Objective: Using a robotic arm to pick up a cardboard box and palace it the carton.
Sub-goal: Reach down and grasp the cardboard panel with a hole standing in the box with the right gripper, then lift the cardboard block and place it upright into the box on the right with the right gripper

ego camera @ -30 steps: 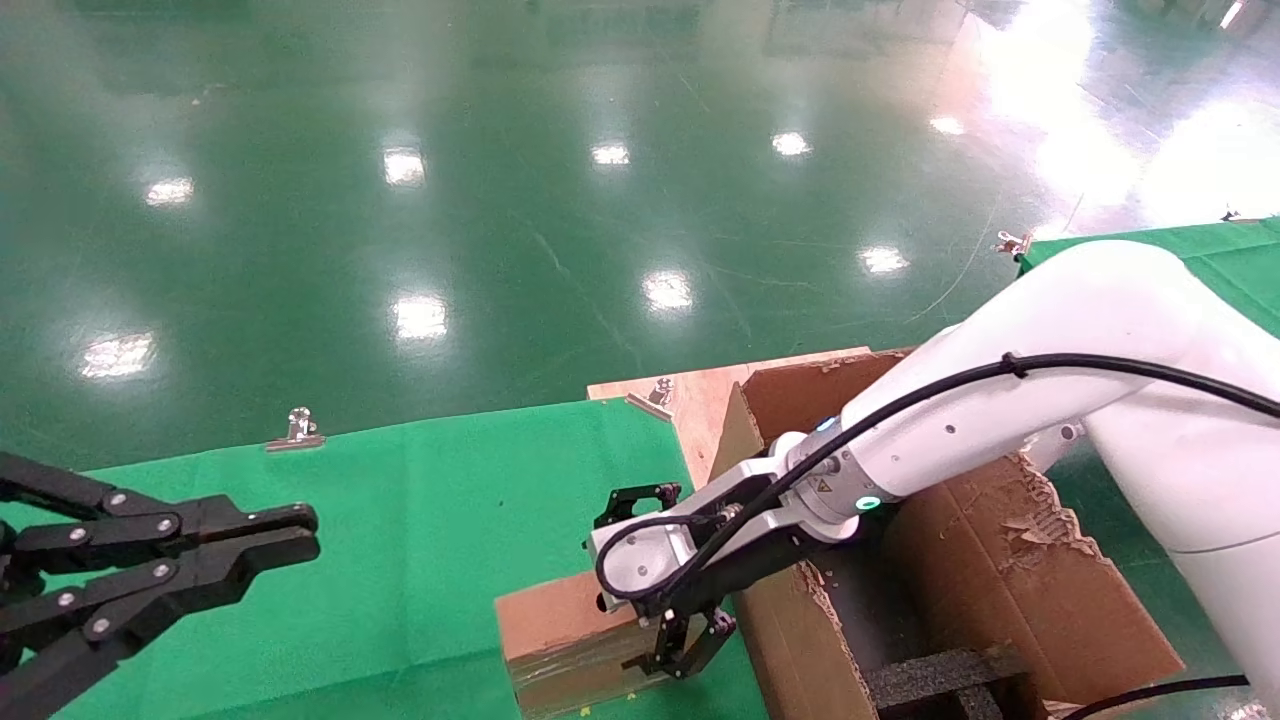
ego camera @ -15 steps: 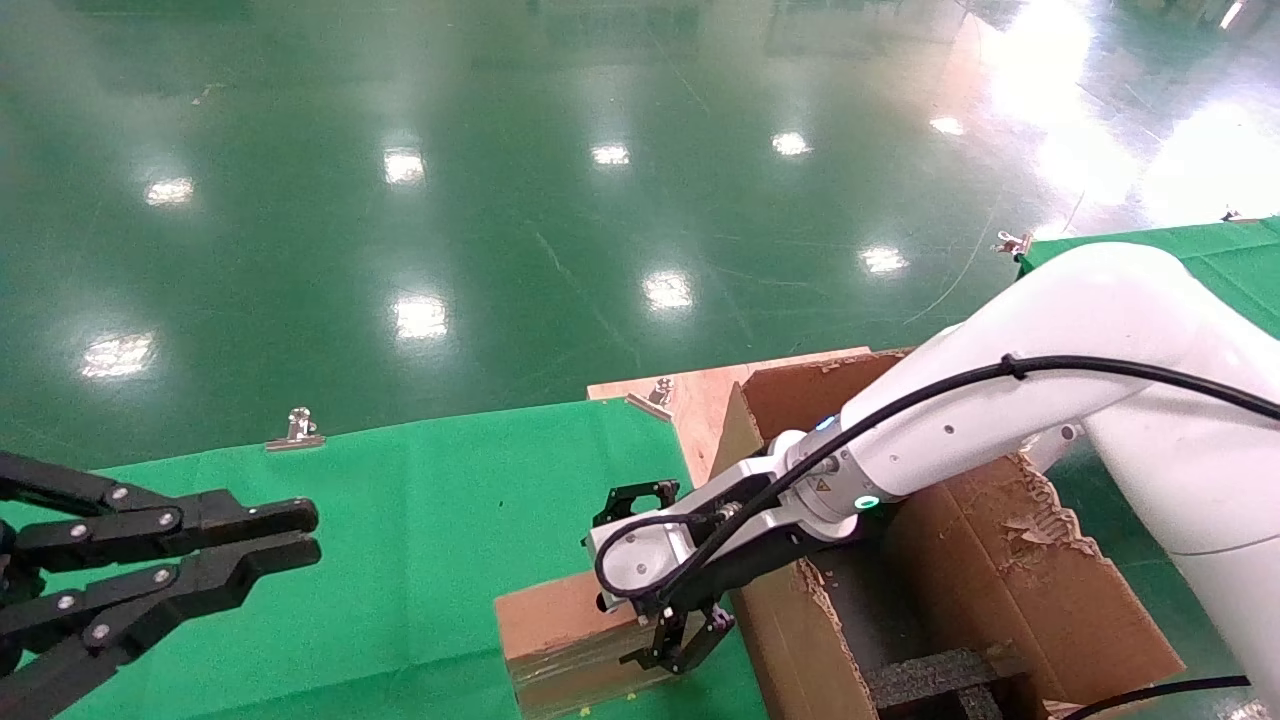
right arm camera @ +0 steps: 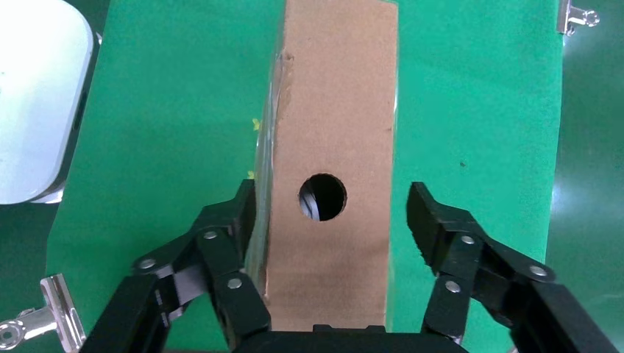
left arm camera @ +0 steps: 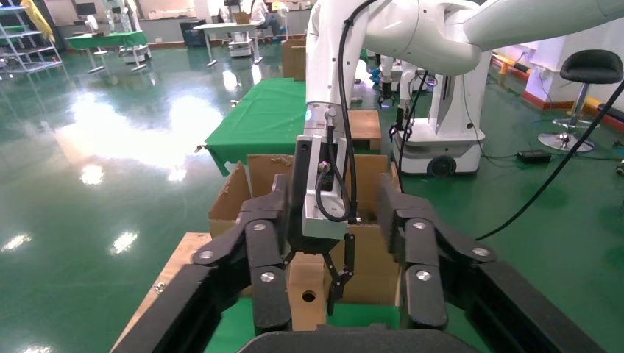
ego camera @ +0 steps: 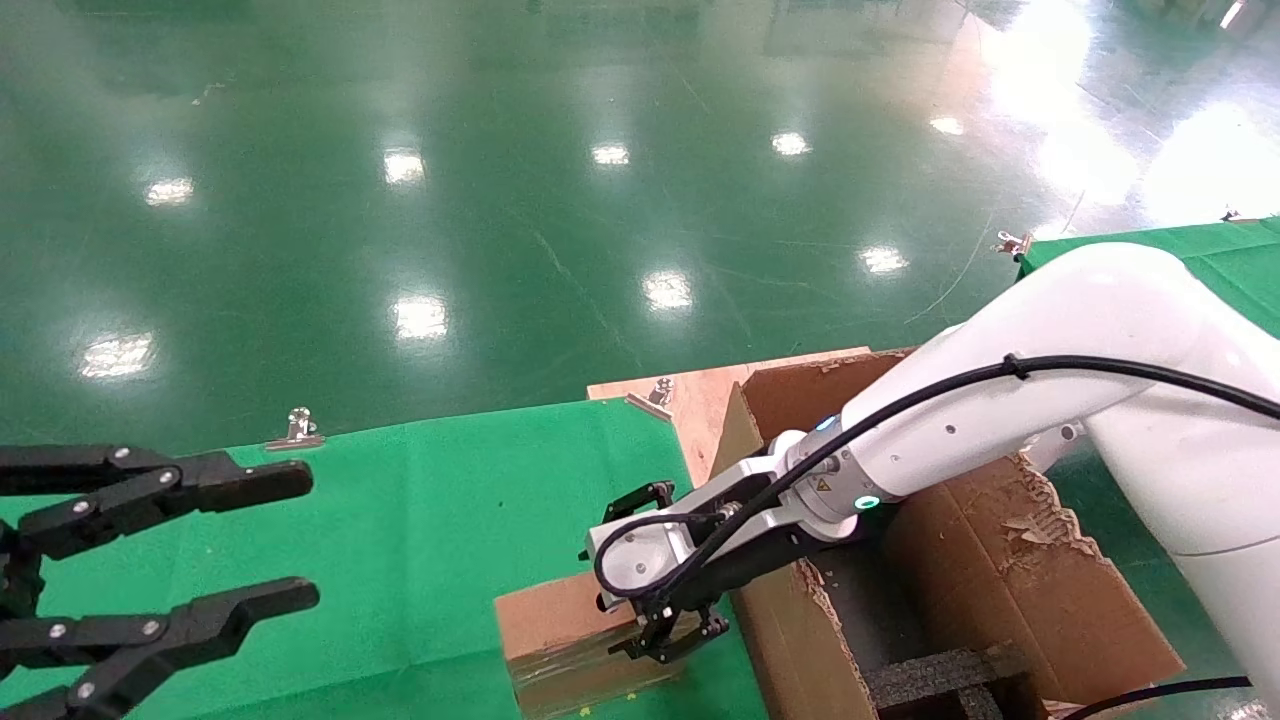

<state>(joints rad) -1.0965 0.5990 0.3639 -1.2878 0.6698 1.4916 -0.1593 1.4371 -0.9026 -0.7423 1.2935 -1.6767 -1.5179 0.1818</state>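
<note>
Cardboard box (ego camera: 560, 625) sits on the green cloth (ego camera: 420, 540) just beside the carton (ego camera: 1010, 580), and your right gripper (ego camera: 668, 612) is down over its carton-side end. From the head view you see the robotic arm (ego camera: 1000, 420) reaching across the carton, but the silver camera block hides how the fingers meet the box. Your right wrist view settles that: the cardboard box (right arm camera: 335, 147) stands between the spread fingers (right arm camera: 221, 243), one finger against the taped side, the other with green cloth showing between it and the box, so nothing is clamped. That view also shows the single round hole (right arm camera: 322, 197) in the face, which the head view lacks. Your left gripper (ego camera: 290, 540) hangs over the cloth's left part, well apart from the box, jaws partly open. Through those fingers the left wrist view shows the cardboard box (left arm camera: 307, 294) end-on, hole included. You have one small box, one carton and two binder clips (ego camera: 298, 428) on the cloth's far edge. Inside the carton lies black foam (ego camera: 940, 672).
</note>
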